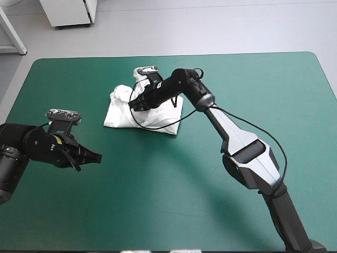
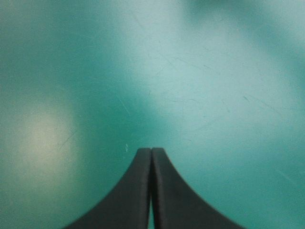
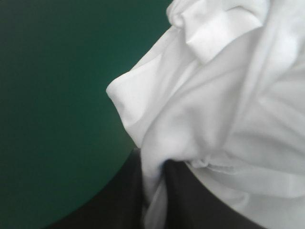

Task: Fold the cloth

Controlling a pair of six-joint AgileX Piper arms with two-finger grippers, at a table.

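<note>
the near half of the counter (image 1: pixel 158 211) is left bare under its teal-green cover. toward the left edge, the left tool (image 1: pixel 98 157) is held well above the cover, well apart from the cloth. in its own wrist view the black fingers (image 2: pixel 138 191) are seen pressed together into one pointed arch, with nothing between them and only bare cover ahead. it is judged to be kept aside so that the other arm can work unhindered.

farther in, past the middle and somewhat toward the left edge, the t-shirt (image 1: pixel 118 113) lies as a white bundle. a squared near edge can be made out, and a crumpled lump on the side toward the far-left corner. the right arm is stretched over it from the right, and the right tool (image 1: pixel 132 104) is set on the bundle's upper layer. in the right wrist view a pinch of white cloth is seen drawn up between the nearly closed fingers, and this tool is taken to be letting go of the t-shirt. the grip was probably placed on a loose fold so that the layer could be carried over. the folding is judged well along but not yet neat.
</note>
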